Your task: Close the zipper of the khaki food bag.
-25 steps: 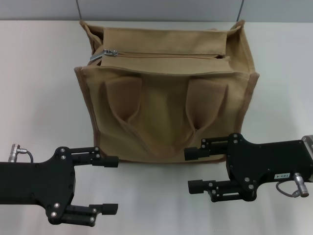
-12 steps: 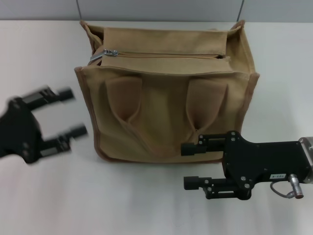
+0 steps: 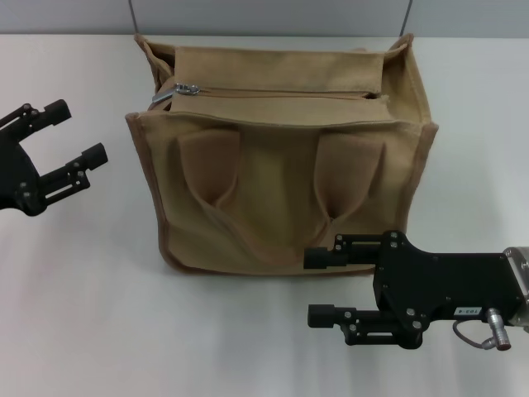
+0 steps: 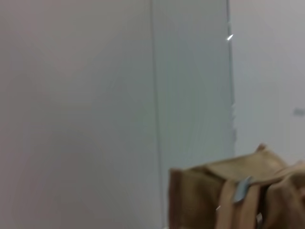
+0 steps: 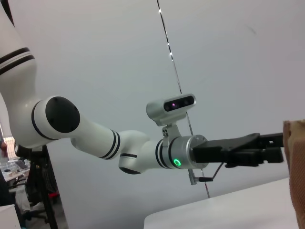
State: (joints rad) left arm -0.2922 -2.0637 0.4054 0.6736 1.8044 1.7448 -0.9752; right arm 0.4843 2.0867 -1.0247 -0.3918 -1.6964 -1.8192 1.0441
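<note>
The khaki food bag (image 3: 281,165) stands upright in the middle of the white table, one looped handle hanging on the front face. The zipper (image 3: 289,93) runs across its top, with the silver pull tab (image 3: 185,88) at the bag's left end. My left gripper (image 3: 78,130) is open and empty, left of the bag and apart from it, level with its upper left corner. My right gripper (image 3: 315,287) is open and empty, low in front of the bag's right front bottom edge. The left wrist view shows a bag corner (image 4: 209,195) and the pull tab (image 4: 241,190).
The white table (image 3: 83,273) spreads around the bag, with a grey wall behind. The right wrist view shows my left arm (image 5: 95,138) reaching across toward the bag's edge (image 5: 295,162).
My left gripper has swung from the table's front left back and outward to beside the bag's upper left. My right gripper has shifted slightly toward the front.
</note>
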